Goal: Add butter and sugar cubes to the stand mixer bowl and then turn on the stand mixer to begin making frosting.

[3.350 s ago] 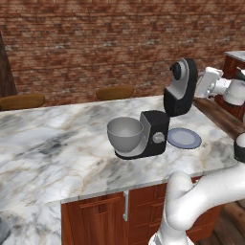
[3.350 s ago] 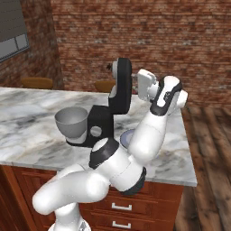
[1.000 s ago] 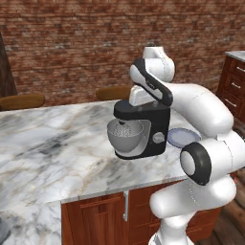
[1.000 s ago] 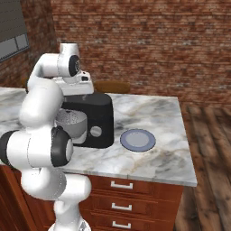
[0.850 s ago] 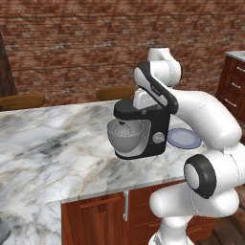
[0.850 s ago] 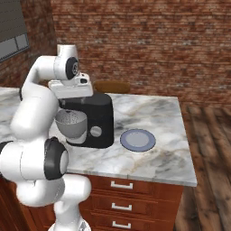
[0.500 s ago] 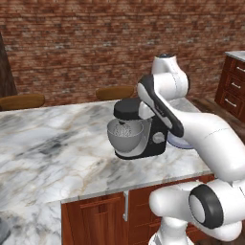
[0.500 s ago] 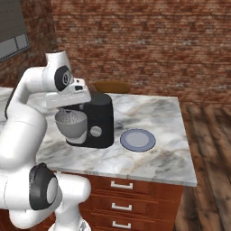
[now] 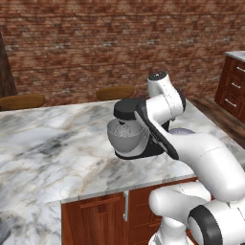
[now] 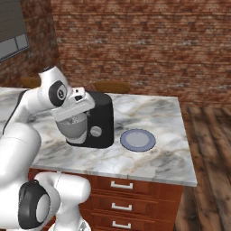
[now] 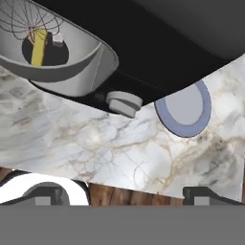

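A long marble-topped desk (image 9: 57, 148) stands before a red brick wall (image 9: 95, 43), with reddish wooden cabinets and drawers (image 10: 135, 198) under its top. Two wooden chair backs show beyond its far edge, against the brick.

Near the front edge of the desk sits the stand mixer (image 10: 100, 119) — a squat black box with a rounded head and a round grey side knob (image 10: 95, 131) on the face turned toward the right base camera. In the hand view that knob (image 11: 123, 103) juts out from under the black body, just above the marble.

The white arm curves up from the base and bends across the mixer, its wrist lying against the black head in the left base view. The hand (image 10: 76, 104) hovers at the mixer's head, above the bowl, with its two dark fingertips (image 11: 48, 195) spread wide and nothing between them.

The stand mixer bowl (image 9: 125, 138), round and grey metal, sits under the head on the mixer's foot. Looking into it from the hand camera, a wire whisk hangs over the bowl's dark bottom.

A flat grey-blue plate (image 10: 138, 139) lies on the marble just beside the mixer, off its back end, apart from it.

The butter (image 11: 39, 47) — a thin yellow stick — lies inside the bowl, and a tiny whitish sugar cube (image 11: 57, 40) sits just beside it.
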Motion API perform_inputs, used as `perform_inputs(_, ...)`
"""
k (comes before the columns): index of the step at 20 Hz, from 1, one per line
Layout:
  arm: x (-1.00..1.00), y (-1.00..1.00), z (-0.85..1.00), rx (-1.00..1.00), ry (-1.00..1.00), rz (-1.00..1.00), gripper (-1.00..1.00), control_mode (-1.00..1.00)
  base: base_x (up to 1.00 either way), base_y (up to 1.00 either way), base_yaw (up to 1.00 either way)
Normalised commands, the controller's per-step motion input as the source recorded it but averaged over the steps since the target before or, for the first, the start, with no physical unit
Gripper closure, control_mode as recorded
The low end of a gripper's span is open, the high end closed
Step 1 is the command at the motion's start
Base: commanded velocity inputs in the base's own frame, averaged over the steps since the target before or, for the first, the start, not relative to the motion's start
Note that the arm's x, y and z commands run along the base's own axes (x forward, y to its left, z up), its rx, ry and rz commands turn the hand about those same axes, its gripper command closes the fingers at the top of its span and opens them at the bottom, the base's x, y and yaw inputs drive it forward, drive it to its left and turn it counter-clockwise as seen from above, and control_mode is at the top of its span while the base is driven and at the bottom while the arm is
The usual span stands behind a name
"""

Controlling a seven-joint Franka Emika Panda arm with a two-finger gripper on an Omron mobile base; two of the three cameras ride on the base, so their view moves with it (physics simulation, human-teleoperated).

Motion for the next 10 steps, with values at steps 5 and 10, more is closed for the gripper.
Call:
perform_inputs(5, 0.0, -0.35, -0.43, -0.06, -0.11, -0.02, -1.0, -1.0, 0.0, 0.0, 0.0)
perform_inputs(10, -0.04, -0.39, -0.23, 0.0, -0.19, 0.01, -1.0, -1.0, 0.0, 0.0, 0.0)
